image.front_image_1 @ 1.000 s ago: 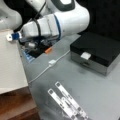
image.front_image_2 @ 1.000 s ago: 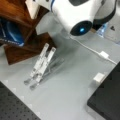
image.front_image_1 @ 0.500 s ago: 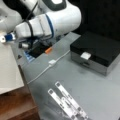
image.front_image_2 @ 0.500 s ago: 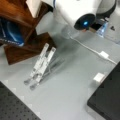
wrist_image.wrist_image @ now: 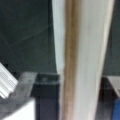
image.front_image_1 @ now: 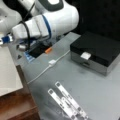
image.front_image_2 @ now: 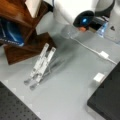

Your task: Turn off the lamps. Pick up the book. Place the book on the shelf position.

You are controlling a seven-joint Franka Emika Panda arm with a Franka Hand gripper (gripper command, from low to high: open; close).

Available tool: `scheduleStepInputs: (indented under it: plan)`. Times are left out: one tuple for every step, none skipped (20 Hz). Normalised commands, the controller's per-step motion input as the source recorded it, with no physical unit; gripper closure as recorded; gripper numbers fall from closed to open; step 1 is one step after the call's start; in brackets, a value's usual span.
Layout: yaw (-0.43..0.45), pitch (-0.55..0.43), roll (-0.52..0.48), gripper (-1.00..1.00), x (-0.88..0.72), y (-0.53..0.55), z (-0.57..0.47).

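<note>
A: What does the scene show, from the biggest thing down?
B: The grey counter [image.front_image_1: 100,87] carries the black box [image.front_image_1: 97,51] at a front view's right. The arm [image.front_image_1: 47,23] reaches toward a front view's left.
A: And the book?
B: The book [image.front_image_1: 8,72] lies on the shelf position [image.front_image_1: 17,107] (pale slab on reddish wood); the wrist view shows its edge [wrist_image.wrist_image: 82,60] upright, close up.
A: The claw?
B: At a front view's left edge; it pinches the book. A white cable [image.front_image_1: 50,63] crosses the counter.

arm [image.front_image_1: 47,22] stretched toward front view's left; hand at that view's edge.
</note>
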Motion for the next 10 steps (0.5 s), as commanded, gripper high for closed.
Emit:
scheduleStepInputs:
  plan:
    - [0.19, -0.155, -0.043, -1.0, -0.24, -0.12, -0.06]
    - [0.188, -0.158, -0.035, -1.0, -0.24, -0.13, -0.07]
    - [0.187, -0.155, -0.031, -1.0, -0.23, -0.13, -0.07]
    - [0.189, -0.148, -0.029, -1.0, -0.23, -0.12, -0.07]
    - [0.189, -0.144, -0.026, -1.0, -0.22, -0.12, -0.07]
    - [0.19, -0.14, -0.026, -1.0, -0.21, -0.11, -0.07]
    - [0.189, -0.141, -0.024, -1.0, -0.2, -0.1, -0.08]
    - [0.182, -0.142, -0.02, -1.0, -0.19, -0.08, -0.08]
    - [0.176, -0.14, -0.018, -1.0, -0.19, -0.06, -0.07]
    - [0.175, -0.137, -0.018, -1.0, -0.18, -0.05, -0.07]
